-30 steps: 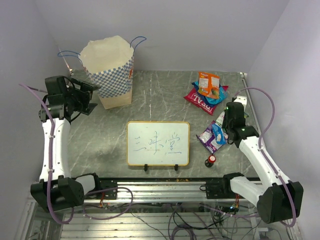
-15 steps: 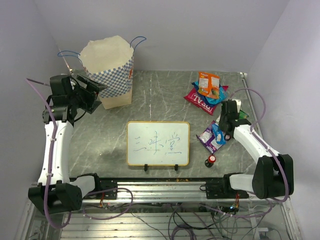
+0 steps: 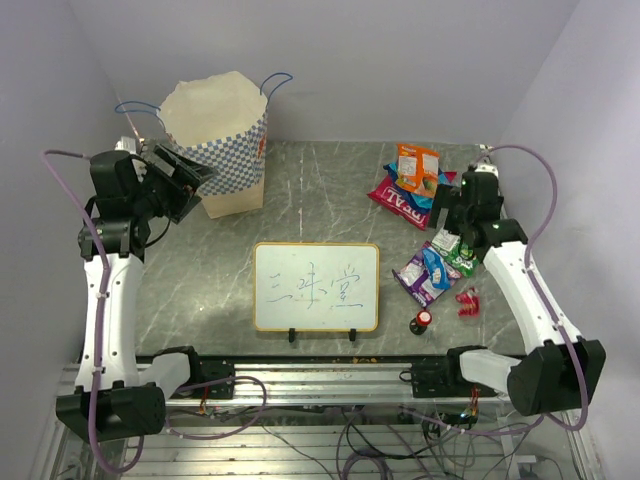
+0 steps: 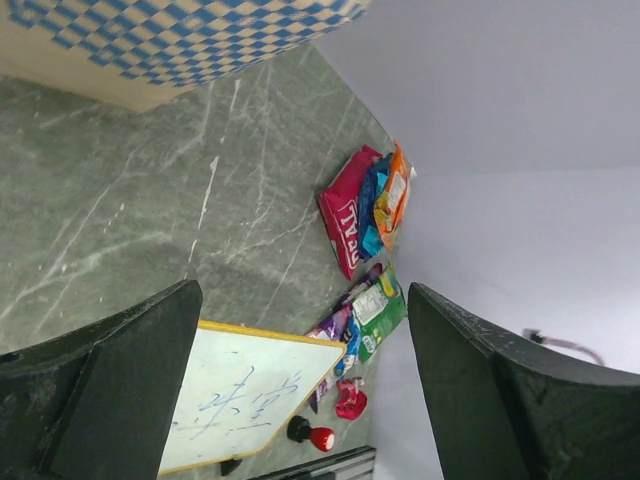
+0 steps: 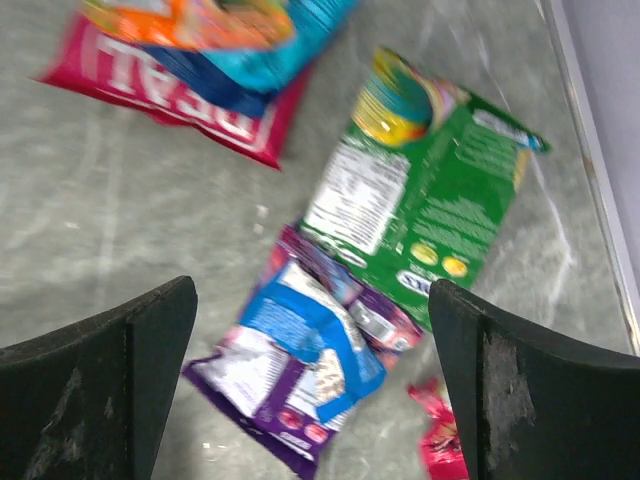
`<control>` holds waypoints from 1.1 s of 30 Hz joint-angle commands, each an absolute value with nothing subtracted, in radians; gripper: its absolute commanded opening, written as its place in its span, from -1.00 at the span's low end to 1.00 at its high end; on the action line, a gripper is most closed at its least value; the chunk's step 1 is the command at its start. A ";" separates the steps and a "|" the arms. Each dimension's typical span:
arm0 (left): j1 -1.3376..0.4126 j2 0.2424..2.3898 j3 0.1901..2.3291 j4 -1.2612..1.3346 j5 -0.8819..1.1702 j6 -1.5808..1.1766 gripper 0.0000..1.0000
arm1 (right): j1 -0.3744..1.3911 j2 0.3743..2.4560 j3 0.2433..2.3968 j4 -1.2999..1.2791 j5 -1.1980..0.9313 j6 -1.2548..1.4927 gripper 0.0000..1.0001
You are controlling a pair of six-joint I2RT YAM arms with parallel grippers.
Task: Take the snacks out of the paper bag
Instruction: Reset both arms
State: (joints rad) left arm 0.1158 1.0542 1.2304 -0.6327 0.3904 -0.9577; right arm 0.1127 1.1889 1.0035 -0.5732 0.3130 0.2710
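The paper bag [image 3: 216,130] stands upright at the back left, and its checkered band fills the top of the left wrist view [image 4: 180,35]. My left gripper [image 3: 183,183] hovers open and empty beside the bag's lower left [image 4: 305,400]. The snacks lie at the right: an orange packet [image 3: 417,164] and a blue one on a red packet [image 3: 398,203], a green packet [image 3: 457,250], a purple-blue packet [image 3: 424,273] and a tiny red wrapper [image 3: 467,301]. My right gripper [image 3: 442,213] hangs open above the green packet [image 5: 430,190] and the purple-blue packet [image 5: 305,360], holding nothing [image 5: 310,390].
A framed whiteboard [image 3: 316,286] with blue writing stands propped at the table's middle front. A small red-capped black knob [image 3: 422,321] sits by its right corner. Walls close in on the left, back and right, and a metal rail runs along the near edge.
My right gripper has opened and risen a little. The green packet and the tiny red wrapper now lie on the table. The left gripper shifted slightly toward the bag.
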 commanded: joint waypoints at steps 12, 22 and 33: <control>-0.002 1.186 1.626 -0.509 0.605 -0.523 0.89 | 0.163 1.282 1.392 -0.692 -0.325 0.400 1.00; -0.167 1.203 1.879 -0.660 0.501 -0.337 0.89 | 0.163 1.150 1.683 -0.852 -0.200 0.291 1.00; -0.167 1.071 2.025 -0.817 0.258 -0.345 0.89 | 0.163 1.001 1.958 -0.977 -0.038 0.344 1.00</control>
State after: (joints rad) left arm -0.1589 1.1297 1.9987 -0.7612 0.3935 -0.3710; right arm 0.1612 1.0229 1.9190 -0.9051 -0.1196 0.3202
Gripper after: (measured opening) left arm 0.943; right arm 0.999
